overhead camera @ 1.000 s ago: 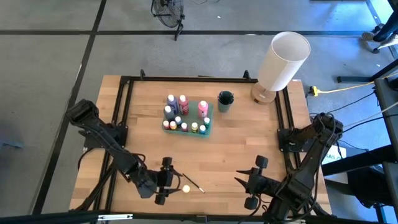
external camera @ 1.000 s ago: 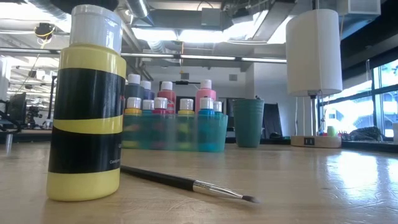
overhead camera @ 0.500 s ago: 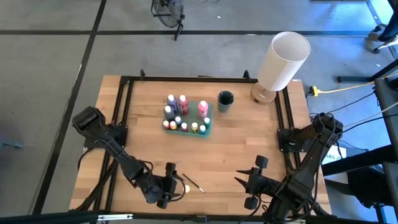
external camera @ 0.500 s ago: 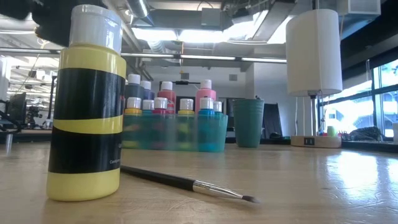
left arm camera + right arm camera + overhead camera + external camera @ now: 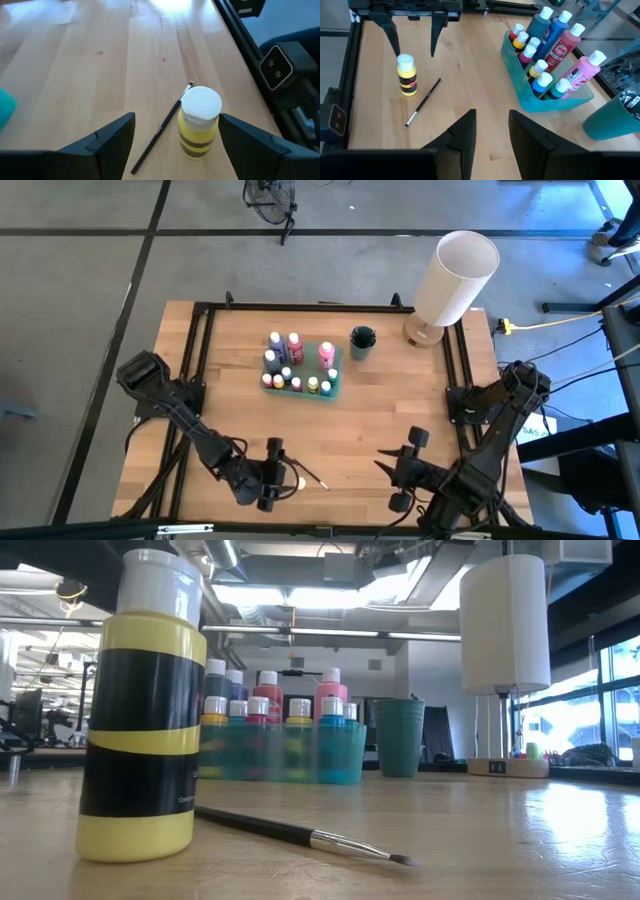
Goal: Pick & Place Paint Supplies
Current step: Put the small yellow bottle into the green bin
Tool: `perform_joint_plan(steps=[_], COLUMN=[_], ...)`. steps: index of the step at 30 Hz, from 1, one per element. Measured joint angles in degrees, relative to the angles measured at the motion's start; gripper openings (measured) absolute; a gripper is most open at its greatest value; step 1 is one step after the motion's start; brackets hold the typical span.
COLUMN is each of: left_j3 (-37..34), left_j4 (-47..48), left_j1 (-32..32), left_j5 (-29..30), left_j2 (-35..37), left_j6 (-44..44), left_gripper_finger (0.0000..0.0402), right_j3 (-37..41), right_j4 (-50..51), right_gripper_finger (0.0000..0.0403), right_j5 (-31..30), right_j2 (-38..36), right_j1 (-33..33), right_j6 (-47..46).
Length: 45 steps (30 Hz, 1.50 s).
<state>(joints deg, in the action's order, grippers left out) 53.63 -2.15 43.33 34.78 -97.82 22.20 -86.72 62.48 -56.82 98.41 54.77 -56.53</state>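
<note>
A yellow, black-banded paint bottle with a white cap (image 5: 199,125) stands upright on the table near its front edge, also in the low view (image 5: 140,720). A thin dark brush (image 5: 160,131) lies beside it. My left gripper (image 5: 177,117) is open, its fingers near the bottle's cap. My right gripper (image 5: 492,117) hovers open over the near right of the table (image 5: 384,467), with nothing between its fingers. Several more white-capped bottles stand in a teal tray (image 5: 335,385).
A teal cup (image 5: 362,342) stands to the right of the tray, and a big white cylinder on a wooden base (image 5: 455,280) at the far right corner. A black frame (image 5: 200,360) runs along the table's edges. Bare wood lies between tray and grippers.
My left gripper has sunk and gone a little toward the table's right edge, bringing its fingers near the yellow bottle's cap. The bottle and the brush stay where they were.
</note>
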Motion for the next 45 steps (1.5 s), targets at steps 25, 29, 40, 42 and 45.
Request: perform_joint_plan(steps=[25,29,40,42,45], left_j3=[0.0,0.0,0.0,0.0,0.1], left_j4=[-4.9,-5.1,-5.6,-6.3,-7.4], left_j1=[-1.2,-1.2,-2.3,-2.6,-2.8], left_j5=[-3.3,-3.3,-3.8,-4.5,-5.9], left_j2=[-1.1,-2.5,-3.1,-3.5,-4.3], left_j6=[-2.9,-3.5,-4.5,-4.3,-3.7], left_gripper_finger=[0.0281,0.0281,0.0278,0.0273,0.0262], right_j3=[0.0,0.0,0.0,0.0,0.0], right_j4=[-0.1,-0.1,-0.1,-0.1,0.0], right_gripper_finger=[0.0117,0.0117,0.0117,0.0117,0.0117], right_j5=[-0.1,0.3,0.5,0.5,0.5], right_j2=[0.0,0.0,0.0,0.0,0.0], right_j1=[-0.1,0.0,-0.1,-0.1,-0.1], right_j6=[0.0,0.0,0.0,0.0,0.0])
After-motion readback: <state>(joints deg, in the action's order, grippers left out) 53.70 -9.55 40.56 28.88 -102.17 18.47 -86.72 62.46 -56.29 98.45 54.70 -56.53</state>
